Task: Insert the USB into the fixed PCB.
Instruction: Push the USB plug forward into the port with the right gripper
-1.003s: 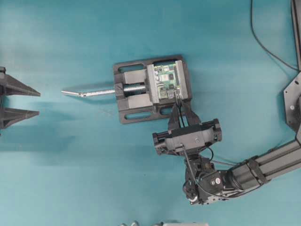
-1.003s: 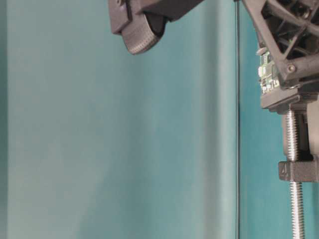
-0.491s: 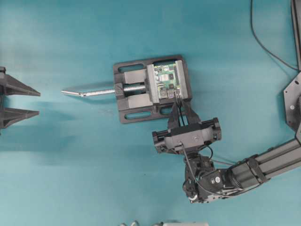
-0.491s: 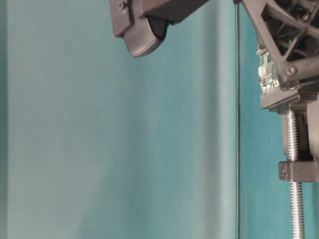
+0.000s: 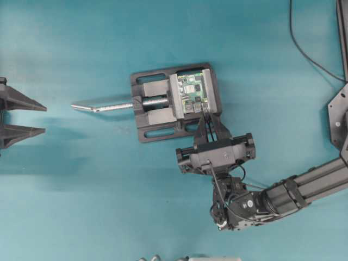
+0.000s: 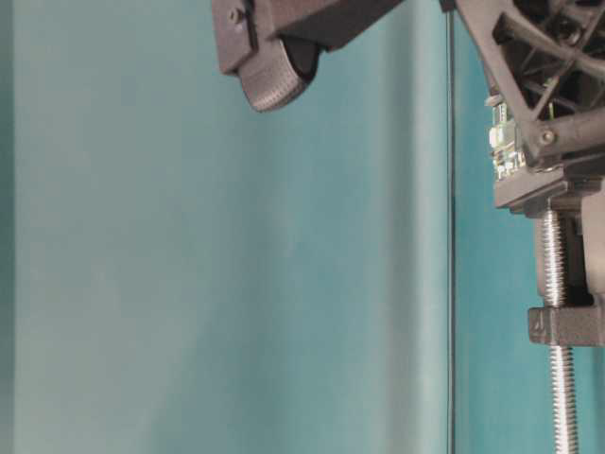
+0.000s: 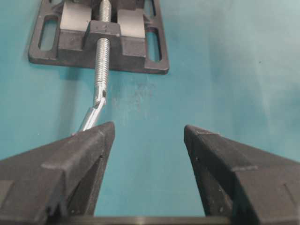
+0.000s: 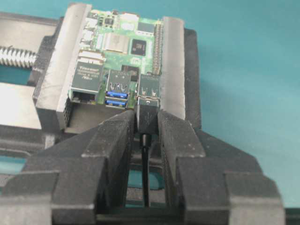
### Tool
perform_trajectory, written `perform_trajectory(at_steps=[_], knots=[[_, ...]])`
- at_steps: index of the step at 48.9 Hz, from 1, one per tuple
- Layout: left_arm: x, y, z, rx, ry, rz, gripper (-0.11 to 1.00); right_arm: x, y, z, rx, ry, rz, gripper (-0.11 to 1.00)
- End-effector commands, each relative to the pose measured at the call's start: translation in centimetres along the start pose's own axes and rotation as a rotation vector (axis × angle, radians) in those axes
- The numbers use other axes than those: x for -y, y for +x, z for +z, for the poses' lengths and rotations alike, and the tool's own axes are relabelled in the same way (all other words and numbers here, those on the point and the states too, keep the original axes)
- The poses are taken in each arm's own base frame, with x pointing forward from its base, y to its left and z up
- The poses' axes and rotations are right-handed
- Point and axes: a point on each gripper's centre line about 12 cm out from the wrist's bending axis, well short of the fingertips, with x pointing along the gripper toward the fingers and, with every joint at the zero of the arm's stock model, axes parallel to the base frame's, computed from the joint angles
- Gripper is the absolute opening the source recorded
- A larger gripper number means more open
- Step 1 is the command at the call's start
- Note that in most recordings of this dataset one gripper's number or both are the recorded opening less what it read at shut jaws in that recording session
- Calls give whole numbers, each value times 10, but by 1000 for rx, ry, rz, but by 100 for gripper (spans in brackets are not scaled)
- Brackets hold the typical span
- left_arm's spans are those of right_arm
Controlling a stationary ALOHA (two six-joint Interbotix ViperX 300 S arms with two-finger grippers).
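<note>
Item: USB insertion, final approach. Right gripper (image 8: 146,123), black ribbed plastic fingers (image 8: 108,140) narrowed to about a plug's width and clamped on the USB (image 8: 145,115), a small dark rectangular plug with a thin dark cable (image 8: 145,178) trailing back between the fingers. The plug's front edge sits at the mouth of the rightmost silver port on the fixed PCB (image 8: 126,51); whether it has entered at all cannot be told from these views. The fixed PCB is a green board carrying black chips, a silver Ethernet box and stacked ports with blue tongues; it is gripped between two smooth grey jaw blocks of a black slotted vise (image 5: 149,103), whose threaded silver screw rod (image 5: 106,106) ends in a bent handle on the matte teal table (image 5: 81,190). Overhead, the right gripper (image 5: 204,117) reaches the board's near edge from below in that view. Left gripper (image 7: 147,136): spread wide, holding nothing, parked well apart from the vise at the left edge of the table. Judged step: aligning and seating the plug. Next move calls for a straight, gentle push along the port's axis, plug held level and square; any tilt risks jamming on the metal shell. The table-level view shows only part of the vise, the screw rod and arm hardware.
</note>
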Motion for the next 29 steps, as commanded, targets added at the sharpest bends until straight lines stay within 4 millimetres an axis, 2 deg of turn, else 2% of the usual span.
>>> perform_trajectory(at_steps=[1, 17, 29], knots=[[1, 1, 6, 15, -10, -4, 78, -1, 39, 14, -3, 33, -93, 20], [1, 1, 5, 13, -10, -4, 78, -2, 42, 14, 17, 30, -85, 20], [1, 1, 5, 13, -10, -4, 78, 1, 32, 8, 19, 40, -62, 20]])
